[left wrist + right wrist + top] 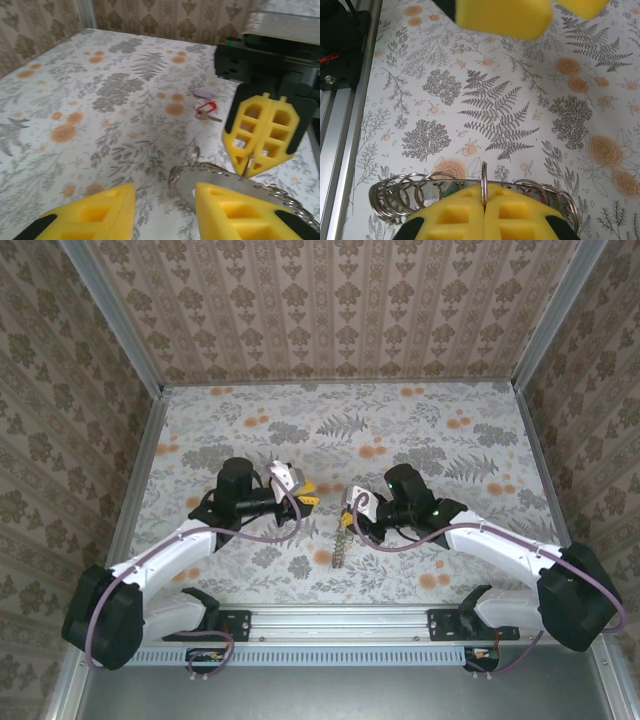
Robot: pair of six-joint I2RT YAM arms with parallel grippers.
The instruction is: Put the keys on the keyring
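Observation:
The keyring (402, 195) is a flat metal band carrying several small split rings. My right gripper (483, 195) is shut on one upright split ring of it and holds it well above the table. From above, the keyring (340, 545) hangs below the right gripper (347, 522). In the left wrist view the keyring (220, 180) curves toward my left gripper (165, 202), which is open, the band's end lying beside its right finger (235, 215). A key with a red head (206, 111) lies on the table beyond, apart from both grippers.
A pale flat tag (204, 94) lies just past the red key. The floral tabletop (400, 430) is bounded by patterned walls on three sides. A metal rail (340, 625) with the arm bases runs along the near edge.

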